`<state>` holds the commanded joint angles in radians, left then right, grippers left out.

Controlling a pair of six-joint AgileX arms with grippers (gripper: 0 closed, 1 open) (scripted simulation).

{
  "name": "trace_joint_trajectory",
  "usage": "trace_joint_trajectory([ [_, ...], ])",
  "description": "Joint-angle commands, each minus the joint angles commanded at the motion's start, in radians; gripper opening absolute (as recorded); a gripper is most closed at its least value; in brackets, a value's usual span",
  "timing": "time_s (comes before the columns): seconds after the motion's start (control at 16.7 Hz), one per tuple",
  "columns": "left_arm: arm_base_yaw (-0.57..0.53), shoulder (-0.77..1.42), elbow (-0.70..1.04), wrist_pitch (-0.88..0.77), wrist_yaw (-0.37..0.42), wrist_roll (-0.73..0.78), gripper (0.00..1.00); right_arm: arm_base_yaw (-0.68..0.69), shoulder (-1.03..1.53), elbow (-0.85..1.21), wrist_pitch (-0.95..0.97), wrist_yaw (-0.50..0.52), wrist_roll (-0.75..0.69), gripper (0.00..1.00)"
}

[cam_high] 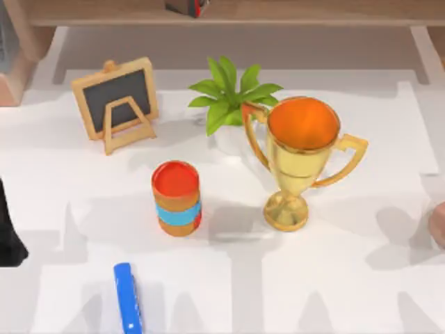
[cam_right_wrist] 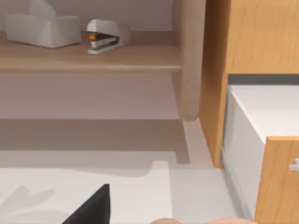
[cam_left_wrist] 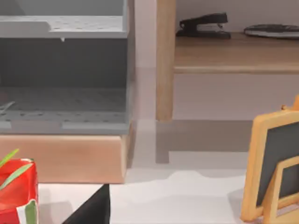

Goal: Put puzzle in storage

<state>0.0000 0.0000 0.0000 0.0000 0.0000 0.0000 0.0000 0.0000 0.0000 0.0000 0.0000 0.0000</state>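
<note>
The puzzle named in the task cannot be picked out with certainty; the likeliest candidate is the stacked cylinder [cam_high: 176, 198] with a red top and a blue band, which stands upright near the middle of the white table [cam_high: 361, 292], just left of the gold trophy [cam_high: 303, 160] and apart from it. A small chalkboard easel [cam_high: 117, 103] is set toward the far left, a potted plant [cam_high: 229, 97] sits behind the trophy, and a blue marker [cam_high: 127, 296] lies at the near edge. Nothing is held — the left arm [cam_high: 10, 233] is seen only as a dark shape at the table's left edge, and the right arm is parked off to the right. Whether either gripper's jaws are apart or together cannot be told. In the right wrist view a white drawer [cam_right_wrist: 261, 121] stands pulled out of a wooden cabinet [cam_right_wrist: 252, 37] — presumably the storage, left open so the piece can be dropped in. The task is judged not yet begun.
</note>
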Motion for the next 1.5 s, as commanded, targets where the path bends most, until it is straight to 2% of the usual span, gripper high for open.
trace_joint_trajectory([
  [0.24,0.0,0.0,0.0,0.0,0.0,0.0,1.0,0.01,0.031,0.031,0.002,0.013,0.0,1.0],
  [0.48,0.0,0.0,0.0,0.0,0.0,0.0,1.0,0.067,0.221,0.214,0.016,0.081,-0.001,1.0],
  [1.2,0.0,0.0,0.0,0.0,0.0,0.0,1.0,0.366,1.36,1.243,0.092,0.403,0.01,1.0],
  [1.5,0.0,0.0,0.0,0.0,0.0,0.0,1.0,0.465,1.715,1.565,0.124,0.498,0.016,1.0],
])
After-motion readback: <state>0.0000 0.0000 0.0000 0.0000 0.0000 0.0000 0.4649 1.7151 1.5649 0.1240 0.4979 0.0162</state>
